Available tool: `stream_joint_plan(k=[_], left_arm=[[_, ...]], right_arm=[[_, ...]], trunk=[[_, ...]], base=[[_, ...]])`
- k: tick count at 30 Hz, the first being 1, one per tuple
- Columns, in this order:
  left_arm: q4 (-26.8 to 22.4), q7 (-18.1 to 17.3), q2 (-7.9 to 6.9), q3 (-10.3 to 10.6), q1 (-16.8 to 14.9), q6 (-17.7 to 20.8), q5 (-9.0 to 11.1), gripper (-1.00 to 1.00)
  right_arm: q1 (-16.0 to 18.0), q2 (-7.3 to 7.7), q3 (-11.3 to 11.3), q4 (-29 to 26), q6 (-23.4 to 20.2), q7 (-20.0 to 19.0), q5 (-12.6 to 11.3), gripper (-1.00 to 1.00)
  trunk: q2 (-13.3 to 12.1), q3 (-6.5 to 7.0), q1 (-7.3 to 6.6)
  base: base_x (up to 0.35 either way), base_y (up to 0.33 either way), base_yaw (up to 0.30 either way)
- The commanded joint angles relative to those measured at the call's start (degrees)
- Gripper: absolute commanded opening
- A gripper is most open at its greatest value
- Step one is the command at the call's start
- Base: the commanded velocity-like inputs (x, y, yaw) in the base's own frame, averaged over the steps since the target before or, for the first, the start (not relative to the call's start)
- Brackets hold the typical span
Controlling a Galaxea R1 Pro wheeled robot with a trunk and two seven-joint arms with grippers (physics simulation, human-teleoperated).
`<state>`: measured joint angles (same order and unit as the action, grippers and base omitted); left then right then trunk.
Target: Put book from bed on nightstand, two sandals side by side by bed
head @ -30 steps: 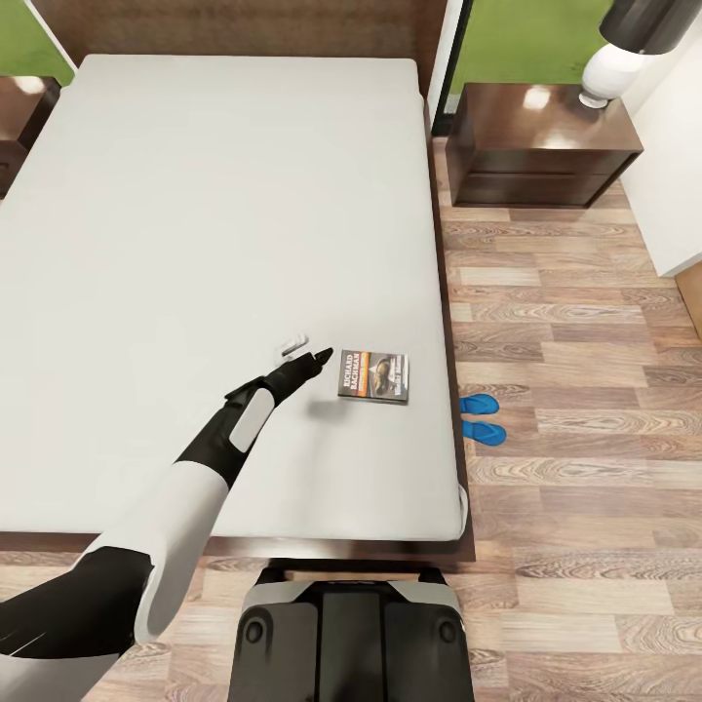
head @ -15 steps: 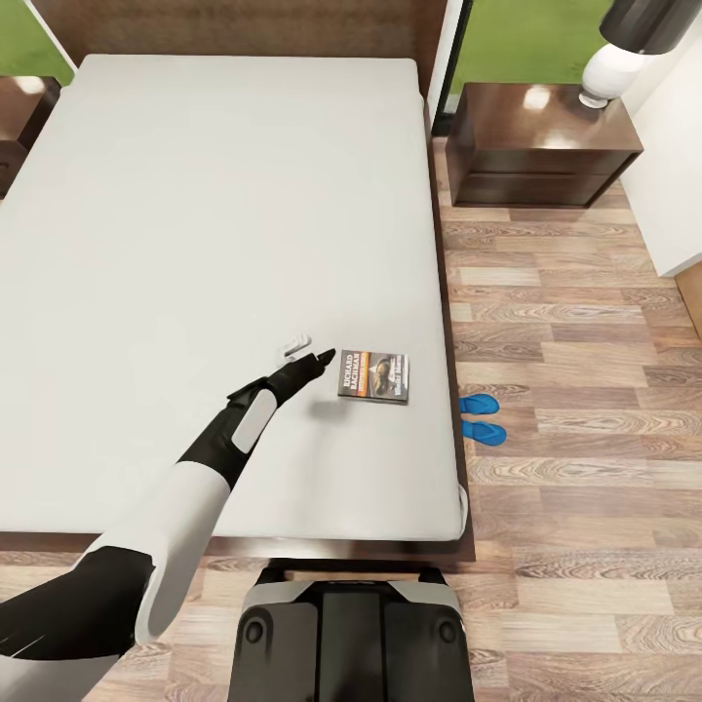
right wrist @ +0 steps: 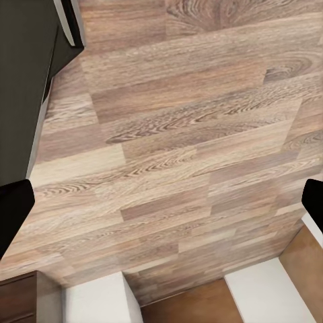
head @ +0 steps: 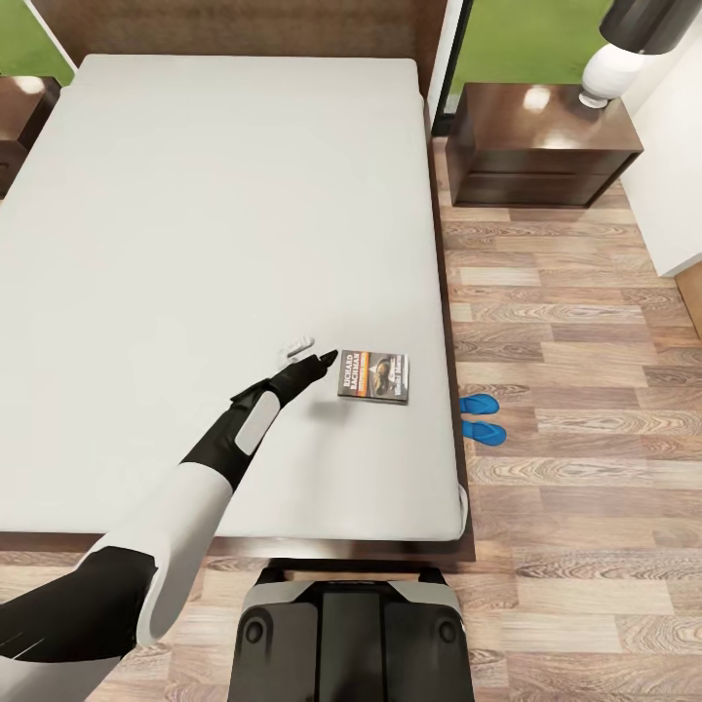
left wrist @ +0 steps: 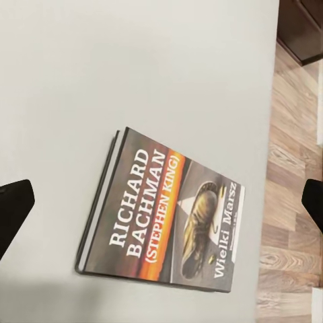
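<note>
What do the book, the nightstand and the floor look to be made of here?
The book: paper, probably a smooth printed cover with a thin page edge. The nightstand: dark wood, glossy, with bright reflections on top. The floor: wood-look planks, with visible grain and seams; solid or laminate unclear.

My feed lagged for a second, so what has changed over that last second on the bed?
The left hand has crept slightly forward toward the book, its tip now close to the book's near edge but not touching. It is open and has taken hold of nothing. The book lies where it was on the bed; the two sandals sit side by side on the floor beside the bed, and the nightstand is unchanged.
</note>
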<state>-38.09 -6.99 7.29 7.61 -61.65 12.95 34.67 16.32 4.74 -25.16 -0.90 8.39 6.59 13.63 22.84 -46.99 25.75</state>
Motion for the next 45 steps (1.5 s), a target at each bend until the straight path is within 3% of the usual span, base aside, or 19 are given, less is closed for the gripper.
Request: stream_joint_plan(k=[1, 20, 26, 34, 45], left_arm=[[-0.01, -0.06, 0.03, 0.02, 0.00, 0.20, 0.45, 1.00], [-0.16, -1.05, 0.08, 0.00, 0.29, 0.30, 0.79, 1.00], [-0.23, -5.44, 0.07, 0.07, 0.31, 1.44, 0.85, 1.00], [-0.74, -10.46, 0.12, 0.12, 0.17, 7.89, 0.91, 1.00], [-1.46, -12.09, 0.24, 0.13, 0.11, 9.85, 1.07, 1.00]], right_arm=[[0.03, 0.01, -0.46, 0.10, 0.22, 0.18, 0.60, 1.00], [0.03, -0.04, -0.16, 0.10, 0.22, 0.18, 0.58, 1.00], [0.03, -0.07, -0.11, 0.06, 0.21, 0.18, 0.59, 1.00], [0.03, -0.08, -0.07, 0.02, 0.22, 0.18, 0.58, 1.00], [0.03, -0.09, -0.06, 0.02, 0.21, 0.18, 0.59, 1.00]], trunk=[[0.08, -0.05, 0.03], [0.08, -0.05, 0.03], [0.08, -0.05, 0.03], [0.08, -0.05, 0.03], [0.08, -0.05, 0.03]], base=[[0.000, 0.000, 0.000], [0.000, 0.000, 0.000], [0.000, 0.000, 0.000], [0.000, 0.000, 0.000], [0.000, 0.000, 0.000]])
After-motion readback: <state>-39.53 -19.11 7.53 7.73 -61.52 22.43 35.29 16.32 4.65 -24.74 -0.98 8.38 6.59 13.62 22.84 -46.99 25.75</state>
